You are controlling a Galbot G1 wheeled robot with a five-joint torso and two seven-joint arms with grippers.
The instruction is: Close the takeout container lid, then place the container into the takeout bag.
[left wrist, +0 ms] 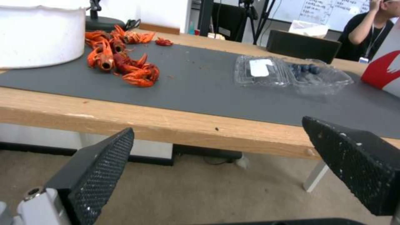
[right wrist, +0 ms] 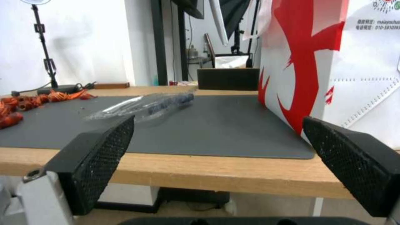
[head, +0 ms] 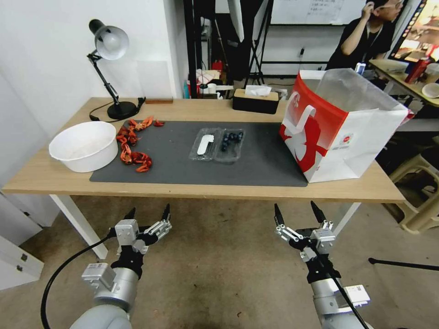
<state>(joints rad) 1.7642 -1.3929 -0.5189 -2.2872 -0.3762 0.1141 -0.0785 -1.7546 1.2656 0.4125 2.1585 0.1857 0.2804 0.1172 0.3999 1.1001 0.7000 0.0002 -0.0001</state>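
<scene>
Takeout container (head: 216, 145) lay opened flat at centre of grey mat (head: 256, 169); lid (head: 205, 144) with white label at 9 o'clock of berry tray (head: 230, 142), both halves facing up. Takeout bag (head: 340, 132) stood upright at 3 o'clock of container, well apart, mouth open, on mat's edge. Crayfish (head: 131, 145) and white bowl (head: 84, 145) at 9 o'clock. Left gripper (head: 147, 213) and right gripper (head: 298, 213) hung below table's (head: 206, 188) front edge at 6 o'clock, fingers spread, holding nothing.
</scene>
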